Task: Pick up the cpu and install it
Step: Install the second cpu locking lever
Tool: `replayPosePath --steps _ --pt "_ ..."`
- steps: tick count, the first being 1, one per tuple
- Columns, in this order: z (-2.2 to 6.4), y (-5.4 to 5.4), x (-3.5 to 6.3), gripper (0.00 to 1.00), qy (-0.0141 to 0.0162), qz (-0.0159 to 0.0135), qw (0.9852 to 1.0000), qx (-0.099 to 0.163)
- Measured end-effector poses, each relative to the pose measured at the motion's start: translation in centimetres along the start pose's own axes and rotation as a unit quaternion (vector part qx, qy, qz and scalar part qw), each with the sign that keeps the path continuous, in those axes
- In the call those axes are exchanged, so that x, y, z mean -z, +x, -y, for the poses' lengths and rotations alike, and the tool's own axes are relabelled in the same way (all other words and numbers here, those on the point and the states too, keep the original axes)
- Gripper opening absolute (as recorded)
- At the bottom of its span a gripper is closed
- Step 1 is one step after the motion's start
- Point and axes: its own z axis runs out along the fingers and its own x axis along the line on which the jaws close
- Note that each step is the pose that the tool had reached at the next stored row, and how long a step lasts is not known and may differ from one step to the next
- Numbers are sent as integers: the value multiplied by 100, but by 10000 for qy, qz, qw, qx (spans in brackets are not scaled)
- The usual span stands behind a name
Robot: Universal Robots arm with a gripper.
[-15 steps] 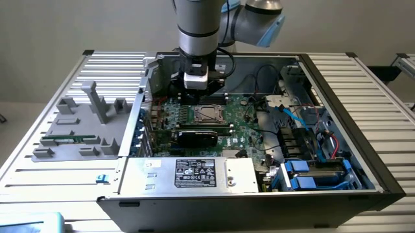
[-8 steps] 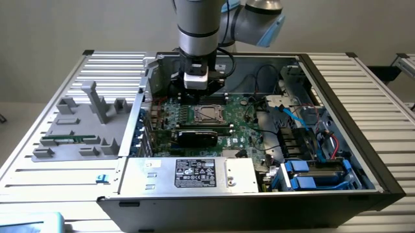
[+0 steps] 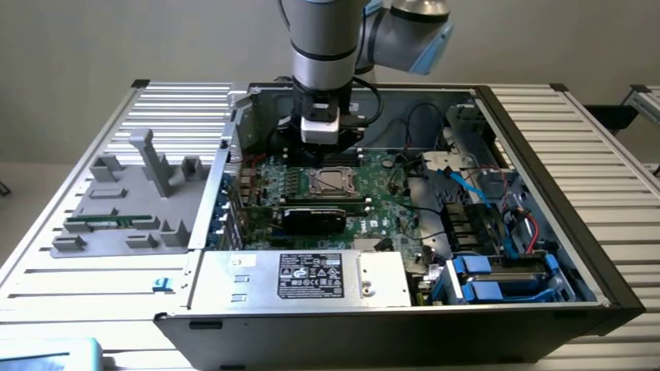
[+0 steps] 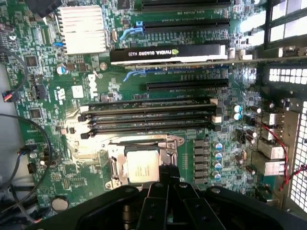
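Your slatted metal tabletop (image 3: 124, 267) carries a grey fixture (image 3: 124, 205) at the exterior view's left and, to its right, the open computer case (image 3: 557, 232) before a plain wall. Your tool (image 4: 169, 178) hangs inside the case with its fingers drawn fully together, gripping nothing. The cpu (image 4: 142, 166) lies seated in the motherboard socket (image 4: 112, 165), directly below and just ahead of your tool's tips. Beyond it run the black memory slots (image 4: 148, 115) and the graphics card (image 4: 168, 53).

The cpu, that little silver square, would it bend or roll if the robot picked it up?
Probably neither. The cpu looks like a flat metal-topped square, so likely stiff and unable to roll. Its smooth top may be slippery. It sits in the socket, so a push probably wouldn't slide it.
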Motion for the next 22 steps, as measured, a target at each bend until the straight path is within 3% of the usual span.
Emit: replayPosePath --steps 8,10,11,12,15,17,19,22 --pt "-116 -38 -3 11 33 3 10000 0" --pt "-126 -76 -20 11 58 -5 10000 2" --pt "-130 -88 -27 11 73 -16 10000 4" --pt "-134 -95 -33 11 85 -46 10000 9" --pt "-148 -104 -43 11 117 -189 9997 34" --pt "-179 -107 -60 11 128 -209 9997 38" --pt "-207 -113 -83 11 143 -211 9997 38" --pt "-226 -128 -124 11 189 -207 9996 37"
